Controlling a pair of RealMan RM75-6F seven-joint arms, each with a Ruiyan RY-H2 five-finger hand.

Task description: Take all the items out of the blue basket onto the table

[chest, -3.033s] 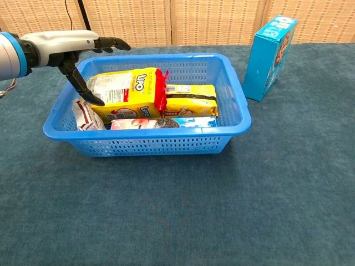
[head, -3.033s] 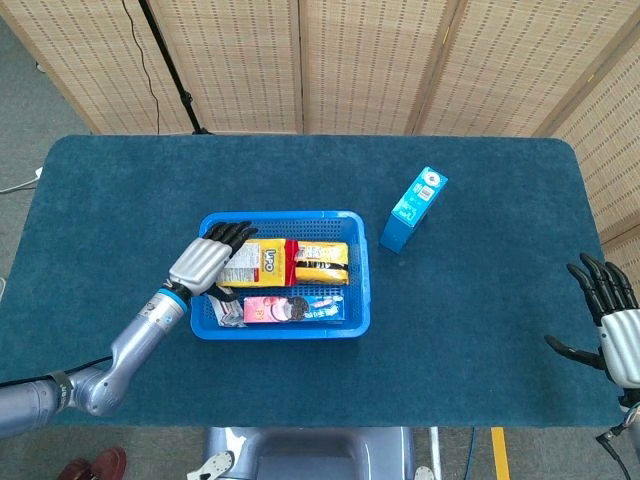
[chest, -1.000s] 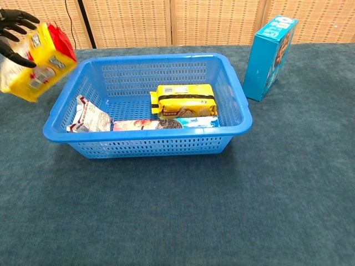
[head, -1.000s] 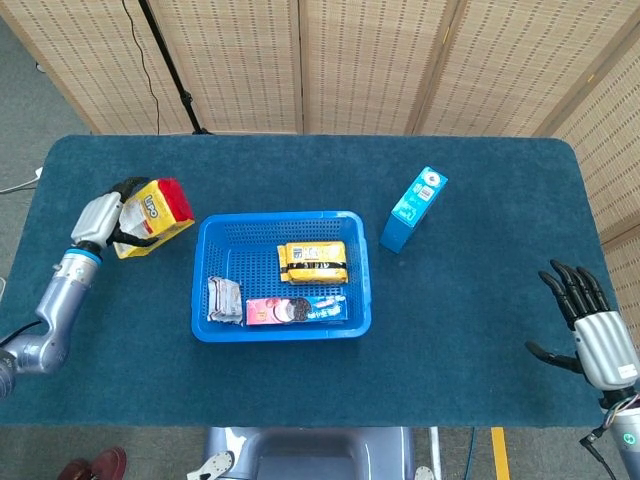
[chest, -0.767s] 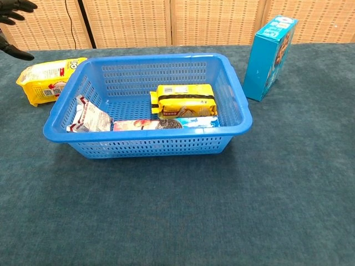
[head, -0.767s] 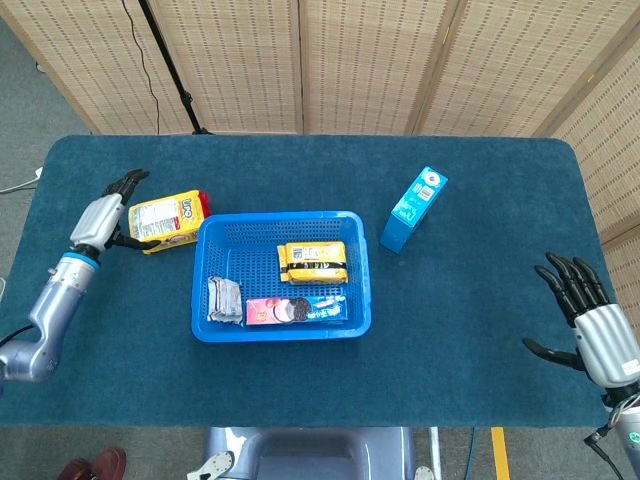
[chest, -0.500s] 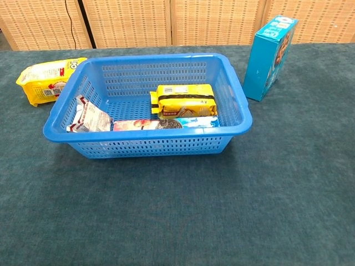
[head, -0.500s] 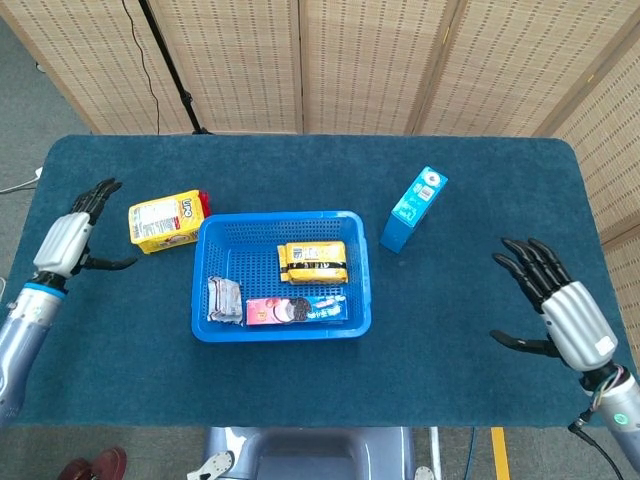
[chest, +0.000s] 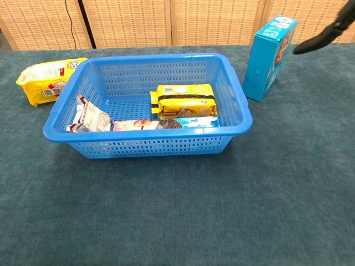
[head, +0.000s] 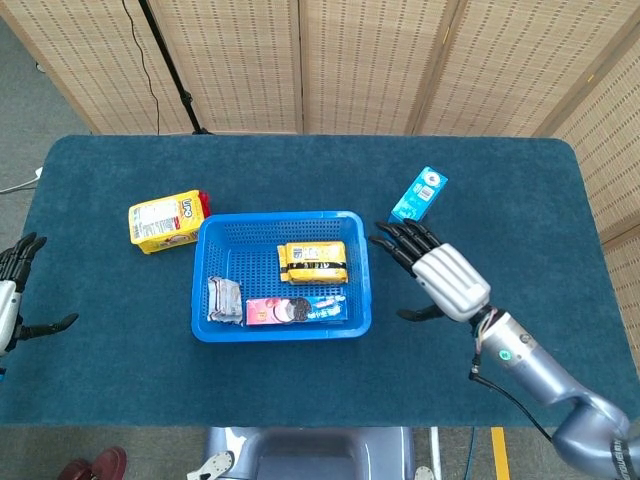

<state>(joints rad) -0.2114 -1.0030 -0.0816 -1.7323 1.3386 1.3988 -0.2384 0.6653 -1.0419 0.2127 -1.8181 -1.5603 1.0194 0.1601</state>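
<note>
Head view: blue basket [head: 281, 276] at table centre, holding three items: a yellow-and-black packet [head: 314, 262] toward its far right corner, a pink-and-blue cookie pack [head: 296, 309] along its near wall, a small crumpled white-and-red wrapper [head: 223, 297] at its left wall. Outside the basket, just beyond its far left corner, a yellow snack bag [head: 166, 220] lies flat on the table; beyond its far right corner stands a blue carton [head: 417, 194], partly covered by the right hand [head: 430, 270]. Right hand: empty, fingers spread wide, hovering just right of the basket's right rim. Left hand [head: 12, 290]: empty, fingers apart, well left of the basket at the frame edge. Chest view: the basket's three items confirmed, the cookie pack lying against the near wall; the carton upright, right of the basket; a dark fingertip at the top right corner, probably the right hand, too little shown to judge its pose. Risks, as judged: the spread hand passing close to the carton could tip it; fingers reaching in could catch the mesh wall and drag the light basket; the slick packet could slip from a shallow grasp. Surface: dark teal carpet-like table cover [head: 300, 380]. Room: woven folding screens [head: 370, 60] behind the basket, a black stand [head: 170, 65] and cable, grey floor.
</note>
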